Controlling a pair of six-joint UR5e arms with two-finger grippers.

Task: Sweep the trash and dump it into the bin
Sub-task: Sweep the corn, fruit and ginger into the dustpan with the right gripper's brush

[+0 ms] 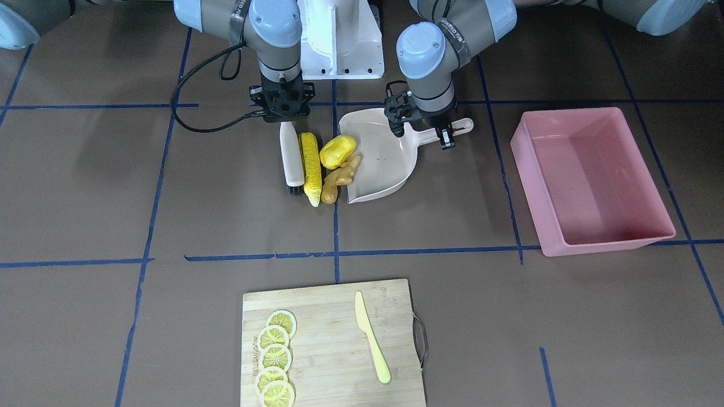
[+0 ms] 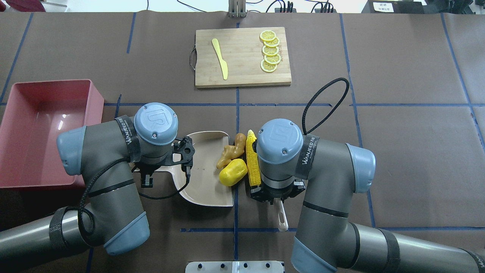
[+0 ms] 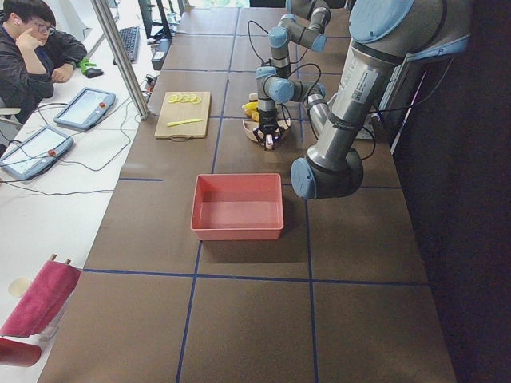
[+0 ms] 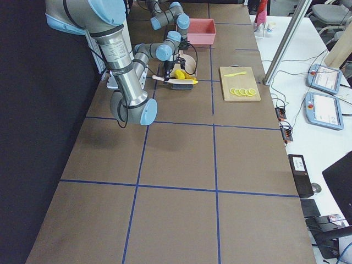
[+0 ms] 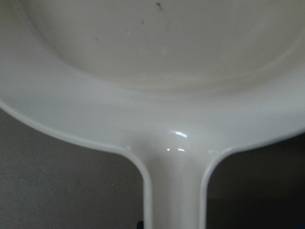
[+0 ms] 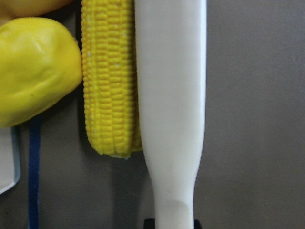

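The corn cob (image 1: 310, 168) lies against the white brush (image 1: 291, 161). The potato-like lump (image 1: 337, 151) and the ginger root (image 1: 339, 178) lie on the corn's other side, at the open mouth of the beige dustpan (image 1: 379, 169). My right gripper (image 1: 283, 116) is shut on the brush handle (image 6: 171, 95), with the corn (image 6: 109, 81) beside it. My left gripper (image 1: 423, 133) is shut on the dustpan handle (image 5: 174, 191). The pink bin (image 1: 588, 181) stands empty beyond the dustpan, on my left; it also shows in the overhead view (image 2: 34, 129).
A wooden cutting board (image 1: 334, 339) with lemon slices (image 1: 274, 356) and a yellow plastic knife (image 1: 370, 339) lies at the table's far side. The robot's white base (image 1: 342, 39) is behind the arms. An operator (image 3: 32, 48) sits beside the table.
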